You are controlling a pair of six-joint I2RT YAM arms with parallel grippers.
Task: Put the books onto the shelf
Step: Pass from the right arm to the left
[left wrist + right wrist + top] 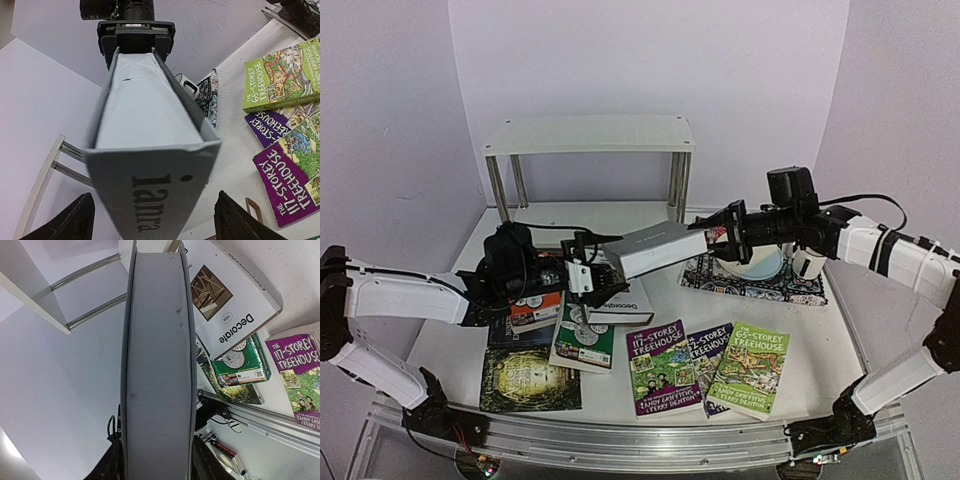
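Note:
A thick white hardback (655, 248) hangs level in the air in front of the white two-tier shelf (588, 135). My right gripper (712, 235) is shut on its right end, the fingers pressing both covers (157, 365). My left gripper (155, 225) stands open around the spine end (150, 190), with a gap on each side. More books lie on the table: a white "Decorate" hardback (620, 295), a green one (585, 340), an orange one (535, 308), a dark one (528, 378) and three Treehouse paperbacks (663, 368).
A dark patterned mat (760, 280) with a white bowl (755, 262) on it lies under the right arm. The shelf's chrome posts (680, 185) stand just behind the held book. An aluminium rail (620, 445) runs along the near edge.

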